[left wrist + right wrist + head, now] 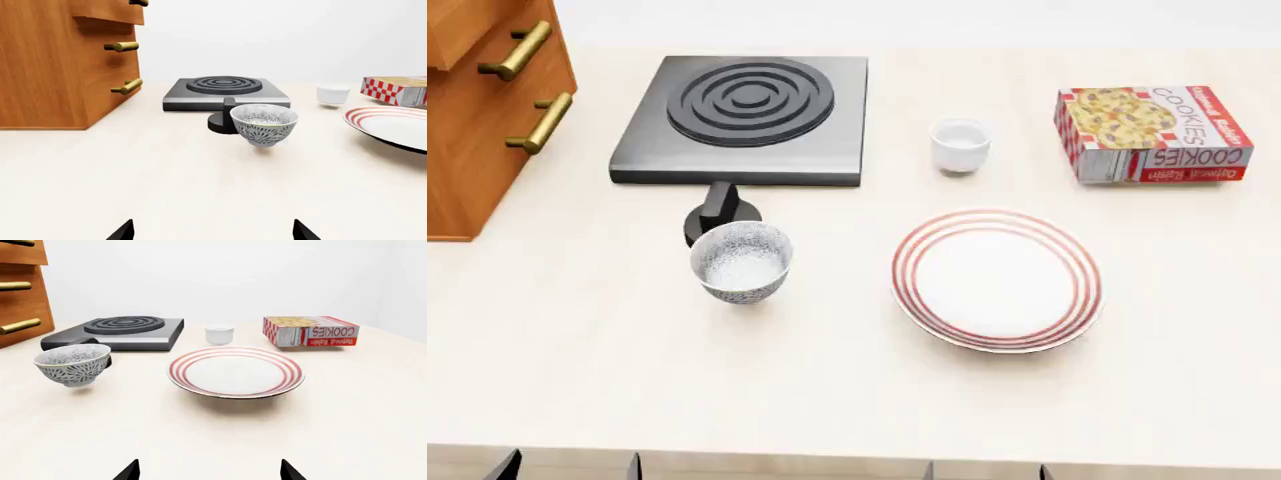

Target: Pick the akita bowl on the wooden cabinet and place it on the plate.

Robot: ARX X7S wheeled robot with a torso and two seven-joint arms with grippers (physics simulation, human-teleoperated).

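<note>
Bowl: the patterned bowl (742, 262) I can see stands upright on the tabletop (827, 390), not on the cabinet; whether it is the one named in my task I cannot tell, since the cabinet's top is out of view.
Bowl's neighbours: a black knob (719, 213) sits just behind it, between it and the stove; the plate lies near it on the side toward my right arm, apart from it.
Plate: the white plate (998, 279) with red rings rests flat on the tabletop with nothing on it.
Cabinet: the wooden cabinet (481, 100) stands at the far left edge of my head view, drawer fronts and brass handles (537, 122) facing the stove.
Stove: a dark grey stove plate (747, 115) with round rings sits beyond the bowl, beside the cabinet.
Cup: a small plain white cup (960, 145) stands beyond the plate, between stove and box.
Box: a red-checked cookie box (1152, 132) lies flat on the far right.
Left claw: my left claw (212, 234) shows only two dark tips, spread wide and empty, low over the tabletop facing the bowl.
Right claw: my right claw (209, 472) is likewise parted and empty, facing the plate.
</note>
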